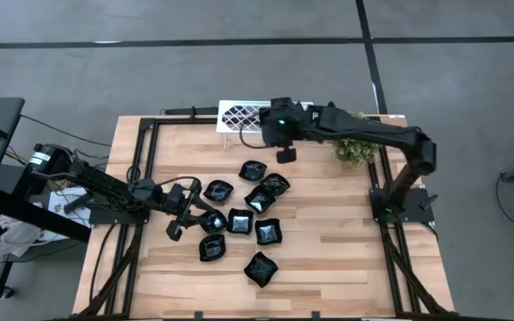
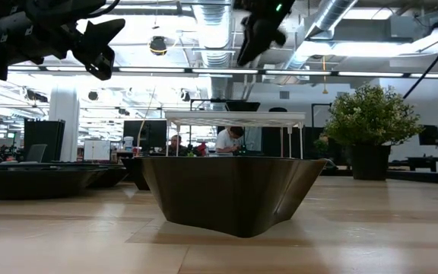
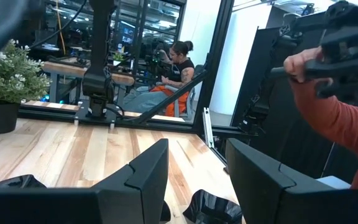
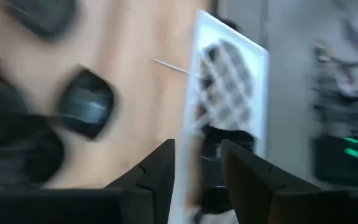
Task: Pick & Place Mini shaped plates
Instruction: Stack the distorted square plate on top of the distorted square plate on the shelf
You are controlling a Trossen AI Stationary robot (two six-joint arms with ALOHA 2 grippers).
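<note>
Several small glossy black plates (image 1: 240, 220) lie spread on the middle of the wooden table (image 1: 346, 259); the low view has one (image 2: 230, 190) close up. My right gripper (image 1: 286, 155) hangs open above the table, beside the near edge of the white lattice tray (image 1: 239, 116). In its wrist view (image 4: 197, 168) the tray (image 4: 229, 81) lies beyond the fingers, with a blurred dark shape (image 4: 225, 134) on it. My left gripper (image 1: 182, 214) stands open and level at the left of the plates, one plate (image 3: 213, 208) just below its fingers.
A small green potted plant (image 1: 355, 148) stands at the far right, next to the right arm. The tray stands on thin legs (image 2: 287, 141). Black frame rails (image 1: 141, 152) run along the table's sides. A person's hand and orange sleeve (image 3: 328, 106) show beyond the table.
</note>
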